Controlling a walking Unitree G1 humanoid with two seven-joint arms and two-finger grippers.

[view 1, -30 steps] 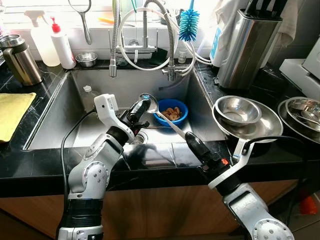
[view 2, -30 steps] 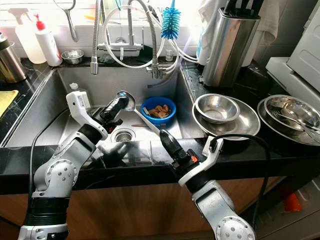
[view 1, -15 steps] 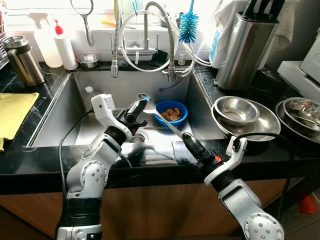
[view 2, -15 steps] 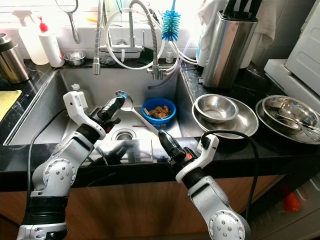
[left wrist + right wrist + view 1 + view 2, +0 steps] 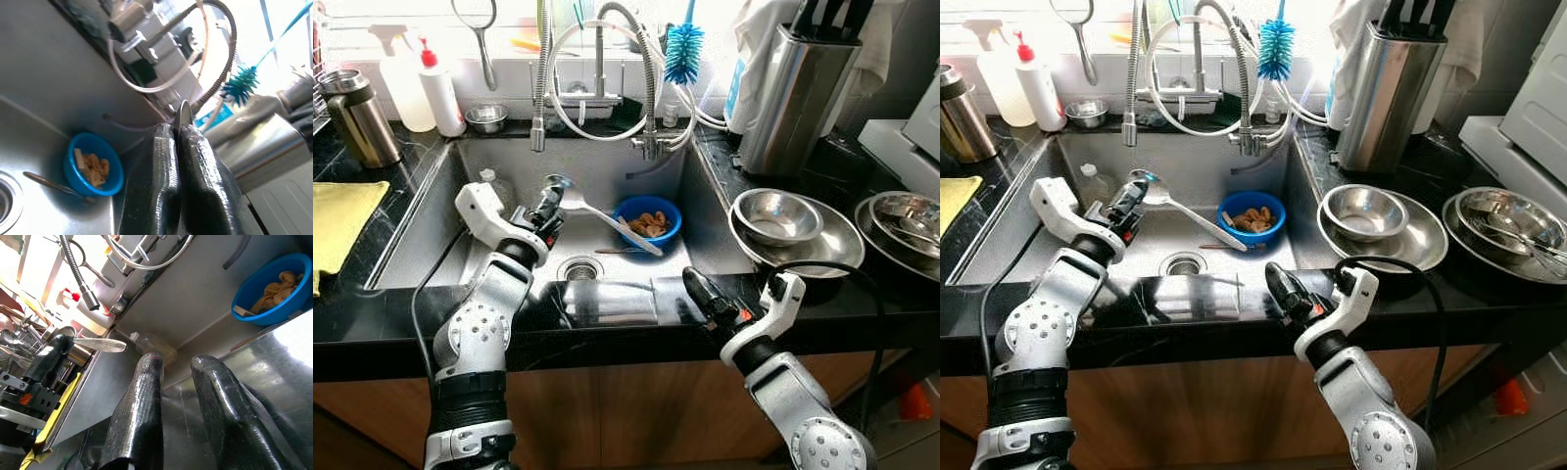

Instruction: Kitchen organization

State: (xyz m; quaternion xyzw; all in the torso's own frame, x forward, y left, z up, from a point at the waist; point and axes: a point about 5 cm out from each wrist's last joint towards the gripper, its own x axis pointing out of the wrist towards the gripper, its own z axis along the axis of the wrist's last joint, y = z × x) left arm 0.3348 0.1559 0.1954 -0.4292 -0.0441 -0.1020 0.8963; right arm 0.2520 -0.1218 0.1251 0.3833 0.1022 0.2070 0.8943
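Inside the sink (image 5: 431, 225), bare floor lies open around the drain (image 5: 579, 269); the blue bowl (image 5: 647, 217) and the ladle (image 5: 607, 213) spanning from the left claw (image 5: 548, 203) obstruct the right half. The faucet hoses (image 5: 607, 69) overhang the rear, and stacked steel bowls (image 5: 793, 227) crowd the right worktop (image 5: 372, 318).

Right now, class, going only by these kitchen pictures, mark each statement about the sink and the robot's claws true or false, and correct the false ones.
1. The left claw grips the ladle. True.
2. The blue bowl sits on the counter. False: it sits in the sink.
3. The right claw holds the ladle's handle. False: it holds nothing, near the sink's front edge.
4. Steel bowls are stacked right of the sink. True.
5. The blue bowl is empty. False: it holds brownish scraps.
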